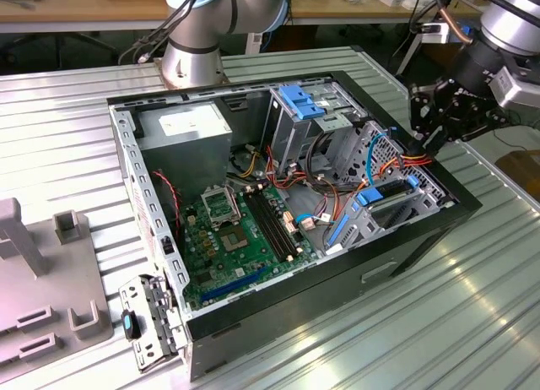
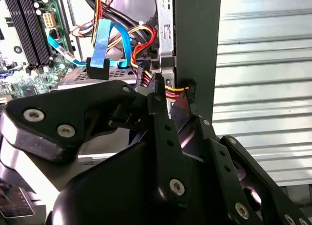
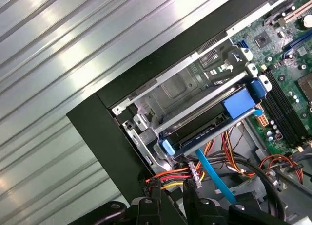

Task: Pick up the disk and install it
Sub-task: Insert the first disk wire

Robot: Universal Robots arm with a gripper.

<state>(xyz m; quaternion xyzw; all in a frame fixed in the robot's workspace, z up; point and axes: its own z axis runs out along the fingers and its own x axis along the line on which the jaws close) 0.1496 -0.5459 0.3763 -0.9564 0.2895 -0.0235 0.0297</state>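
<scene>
The disk sits slotted in the drive cage at one corner of the computer case. The gripper hangs at that corner's wall, against a red-and-yellow wire plug. I can't tell whether it's clamped.

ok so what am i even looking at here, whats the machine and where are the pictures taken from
It's one robot arm with a gripper on its end, at an open computer case on a ribbed metal table. The exterior view comes from a camera off the arm; both wrist views come from cameras riding on it. The disk, dark in a bright blue carrier, sits in the metal drive cage at the case's corner. The gripper is right by red, yellow and black wires beside it. A grey fixture lies at the exterior view's left.
</scene>
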